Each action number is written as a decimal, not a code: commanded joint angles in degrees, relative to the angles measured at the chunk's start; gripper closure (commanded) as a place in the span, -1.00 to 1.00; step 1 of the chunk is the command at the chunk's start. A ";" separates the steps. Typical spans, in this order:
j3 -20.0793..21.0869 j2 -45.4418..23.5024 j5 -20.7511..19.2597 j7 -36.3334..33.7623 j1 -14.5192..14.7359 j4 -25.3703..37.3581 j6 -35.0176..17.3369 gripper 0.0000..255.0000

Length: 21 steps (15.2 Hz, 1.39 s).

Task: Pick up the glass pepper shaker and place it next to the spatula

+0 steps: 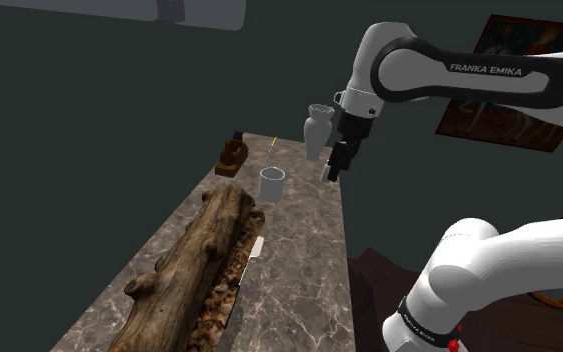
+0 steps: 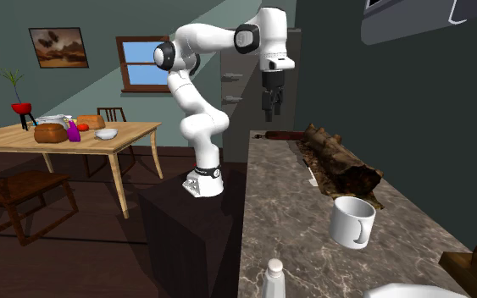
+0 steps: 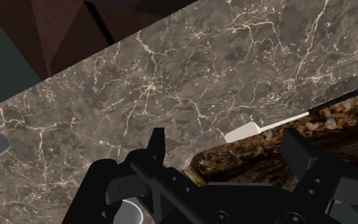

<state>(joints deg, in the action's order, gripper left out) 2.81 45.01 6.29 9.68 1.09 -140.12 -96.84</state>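
With fingers released and empty, the claw [image 1: 330, 170] hangs over the worktop [image 1: 304, 260], bare between the log [image 1: 184, 275] and its stand-side edge; the spatula [image 3: 290, 118] adjoins the log, and the pale pepper shaker [image 1: 315, 133] stands near that edge, far end.

Tabletop [image 1: 304, 270]: dark veined marble, long and narrow. On it:
- rough log [image 1: 194, 265], lengthwise along the shoulder view's left side
- spatula [image 3: 285, 121], white blade and black handle, just beside the log
- white mug [image 1: 272, 184], past the log's end
- brown carved piece [image 1: 232, 157], pale vase [image 1: 315, 132] and small capped shaker [image 2: 274, 279], at the end away from the stand
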 commanded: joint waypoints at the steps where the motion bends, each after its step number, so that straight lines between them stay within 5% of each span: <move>1: 0.00 0.00 0.00 0.00 0.00 0.00 0.00 -1.00; 12: -9.12 -12.93 -6.83 11.53 -4.85 0.33 -14.45 -1.00; 21: -16.26 -27.83 -8.10 20.77 -7.16 7.02 -24.76 -1.00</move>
<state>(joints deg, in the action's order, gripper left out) -12.74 18.19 -1.73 29.41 -5.78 -133.56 -120.79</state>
